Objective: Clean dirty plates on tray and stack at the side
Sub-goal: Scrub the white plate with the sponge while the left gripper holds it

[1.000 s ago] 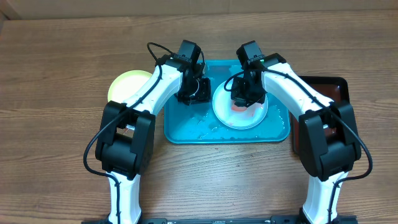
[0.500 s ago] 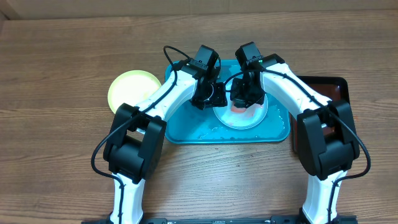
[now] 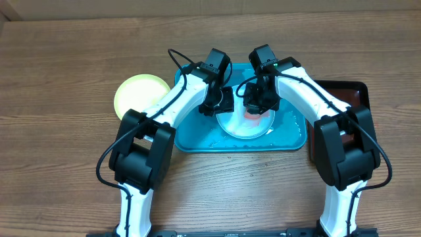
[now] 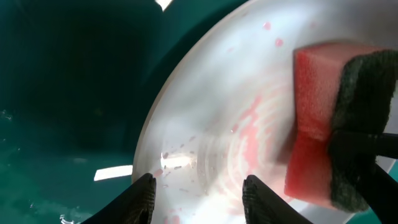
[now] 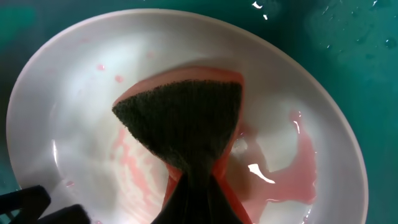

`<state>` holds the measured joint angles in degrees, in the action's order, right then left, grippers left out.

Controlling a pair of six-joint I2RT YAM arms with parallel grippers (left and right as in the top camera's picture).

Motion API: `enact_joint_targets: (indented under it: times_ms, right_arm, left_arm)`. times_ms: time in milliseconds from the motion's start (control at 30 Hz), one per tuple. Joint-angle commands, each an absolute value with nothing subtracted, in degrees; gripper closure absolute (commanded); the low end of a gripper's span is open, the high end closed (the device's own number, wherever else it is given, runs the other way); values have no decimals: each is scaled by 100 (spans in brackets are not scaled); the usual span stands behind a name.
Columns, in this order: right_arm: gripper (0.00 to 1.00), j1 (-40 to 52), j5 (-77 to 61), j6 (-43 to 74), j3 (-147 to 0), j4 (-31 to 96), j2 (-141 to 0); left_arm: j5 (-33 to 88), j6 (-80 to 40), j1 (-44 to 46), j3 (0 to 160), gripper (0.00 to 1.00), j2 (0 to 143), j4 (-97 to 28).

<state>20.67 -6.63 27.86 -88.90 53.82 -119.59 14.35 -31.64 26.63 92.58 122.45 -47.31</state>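
Plates, two: white plate on tray, yellow-green plate on table; right tool tight around sponge, left tool agape.

Both arms: white shell links, chunky black joint housings, thin looping black cables.

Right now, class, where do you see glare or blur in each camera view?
Left wrist view: plate and sponge slightly soft, white glints by the plate's rim on the wet tray. Right wrist view: sharper, with a bright highlight on the pink puddle. Overhead view: even light, no harsh glare.
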Motion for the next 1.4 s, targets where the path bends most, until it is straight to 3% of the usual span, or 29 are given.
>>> enact_joint_targets:
  times_ms: [0, 233, 567, 767, 1000, 1367]
  right_arm:
    - [96, 2088, -652, 2808, -8997, 5341, -11981]
    - [96, 2088, -652, 2808, -8997, 5345, -11981]
    - [96, 2088, -650, 2805, -8997, 5330, -11981]
    - [96, 2088, -655, 2808, -8997, 5332, -11981]
    - [96, 2093, -709, 2805, -8997, 5395, -11981]
    - [96, 2425, -1492, 2836, -8997, 5898, -11981]
  left_arm:
    - [1439, -3227, 2493, 9797, 51, 12186, -4995]
    - [1441, -2650, 2287, 9800, 46, 12250, -5599]
    - [1828, -2744, 2504, 8956, 48, 12258, -4729]
    - [1870, -3006, 2606, 8746, 64, 12258, -4525]
    - [1662, -3050, 2602, 8742, 96, 12258, -4377]
    - [1087, -3481, 2550, 8742, 96, 12258, -3927]
